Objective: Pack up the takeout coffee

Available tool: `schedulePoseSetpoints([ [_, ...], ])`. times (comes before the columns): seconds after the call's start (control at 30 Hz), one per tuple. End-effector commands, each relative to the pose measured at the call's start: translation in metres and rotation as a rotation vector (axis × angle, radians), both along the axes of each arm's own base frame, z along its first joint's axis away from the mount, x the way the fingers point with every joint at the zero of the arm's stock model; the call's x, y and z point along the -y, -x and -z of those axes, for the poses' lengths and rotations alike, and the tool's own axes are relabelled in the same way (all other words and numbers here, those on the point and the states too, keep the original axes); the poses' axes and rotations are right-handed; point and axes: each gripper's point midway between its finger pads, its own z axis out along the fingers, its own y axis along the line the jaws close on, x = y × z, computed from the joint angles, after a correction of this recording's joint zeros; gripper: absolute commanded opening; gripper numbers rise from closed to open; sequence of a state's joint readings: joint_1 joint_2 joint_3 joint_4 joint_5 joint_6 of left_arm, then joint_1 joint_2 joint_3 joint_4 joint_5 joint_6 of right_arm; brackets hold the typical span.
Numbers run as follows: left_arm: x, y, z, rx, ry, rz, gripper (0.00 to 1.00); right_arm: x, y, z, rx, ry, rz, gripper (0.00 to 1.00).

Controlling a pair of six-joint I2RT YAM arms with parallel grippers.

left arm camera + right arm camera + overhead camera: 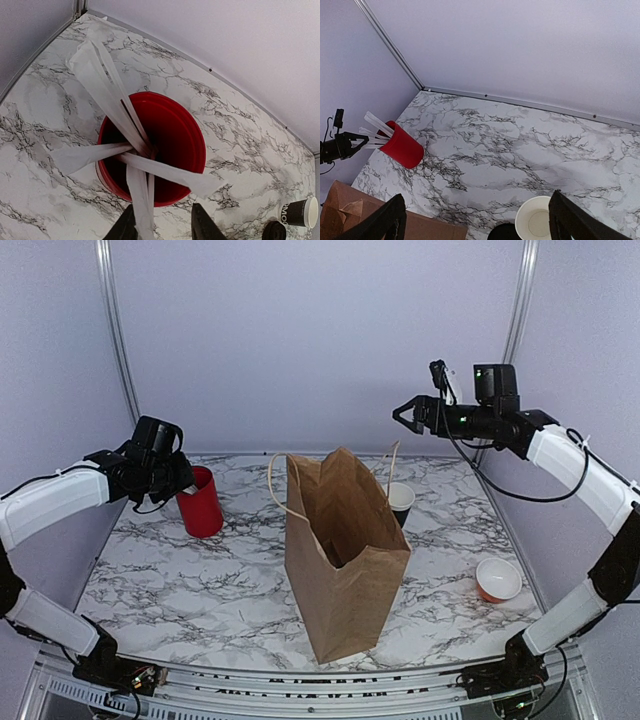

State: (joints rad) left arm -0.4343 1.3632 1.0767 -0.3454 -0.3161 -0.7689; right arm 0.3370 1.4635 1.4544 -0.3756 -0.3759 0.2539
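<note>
- The takeout coffee (402,500), a small black paper cup with white print, stood upright on the marble desk (200,590) toward the back right. It was just behind the right rear corner of the brown paper bag (345,560).
- The right wrist view showed the cup's white inside from above. Its round black lid (504,233) was not on it and lay on the desk just beside it.
- The bag stood open and upright in the middle of the desk, its handles up.
- The right pincer (404,416) hung high over the back right of the desk, above the cup and well apart from it. Its fingers (377,225) were spread wide and held nothing.
- The left pincer (183,488) sat at the rim of the red cup (202,505) at the back left of the desk.
- In the left wrist view its two fingers (204,225) stood apart, unclosed. One of the white sticks (100,90) from the red cup ran down between them, close against one finger and clear of the other.
- A small orange bowl (498,580) rested near the right edge of the desk, apart from the bag and the cup.
</note>
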Motion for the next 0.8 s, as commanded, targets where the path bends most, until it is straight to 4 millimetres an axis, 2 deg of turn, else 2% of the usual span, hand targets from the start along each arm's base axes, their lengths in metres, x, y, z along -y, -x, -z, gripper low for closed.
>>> schedulePoseSetpoints([
  [0.0, -0.003, -0.016, -0.022, 0.077, -0.019, -0.011, 0.33, 0.006, 0.007, -0.017, 0.038, -0.012, 0.010, 0.96],
  [0.23, 0.000, -0.019, -0.018, 0.070, -0.017, 0.001, 0.23, 0.007, 0.010, -0.020, 0.041, -0.013, 0.010, 0.96],
  [0.5, 0.006, -0.012, -0.007, 0.041, 0.006, 0.040, 0.18, 0.008, 0.010, -0.019, 0.039, -0.013, 0.012, 0.96],
  [0.63, 0.013, -0.009, -0.001, 0.020, 0.025, 0.072, 0.24, 0.007, 0.009, -0.020, 0.042, -0.013, 0.012, 0.96],
  [0.77, 0.010, -0.003, -0.003, 0.022, 0.034, 0.065, 0.33, 0.007, 0.009, -0.019, 0.040, -0.012, 0.012, 0.96],
])
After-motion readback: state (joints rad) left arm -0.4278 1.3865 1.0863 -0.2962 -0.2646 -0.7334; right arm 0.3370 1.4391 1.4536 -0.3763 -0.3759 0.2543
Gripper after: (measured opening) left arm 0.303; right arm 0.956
